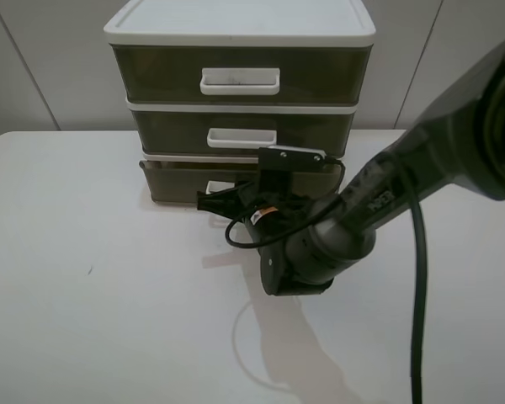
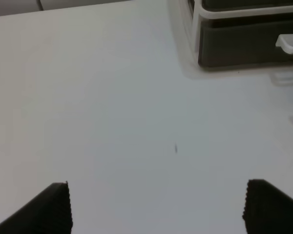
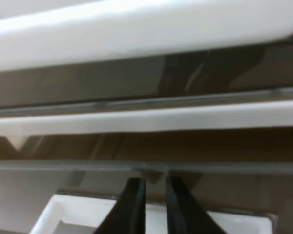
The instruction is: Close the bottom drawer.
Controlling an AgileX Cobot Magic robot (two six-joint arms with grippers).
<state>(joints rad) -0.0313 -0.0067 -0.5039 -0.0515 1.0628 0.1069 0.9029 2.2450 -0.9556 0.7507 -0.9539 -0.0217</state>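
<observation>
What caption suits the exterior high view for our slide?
Right pincer at the front of the bottom drawer, which juts slightly from the three-drawer unit on a white table.

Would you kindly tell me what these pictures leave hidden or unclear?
Exterior high: the right arm hides most of the handle of the bottom drawer.
Right wrist: close-up blur; whether the right gripper touches the drawer is unclear.
Left wrist: the frame edge crops the left gripper.

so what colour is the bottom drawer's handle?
White handle, on the smoky brown bottom drawer. Largest in the right wrist view.
</observation>
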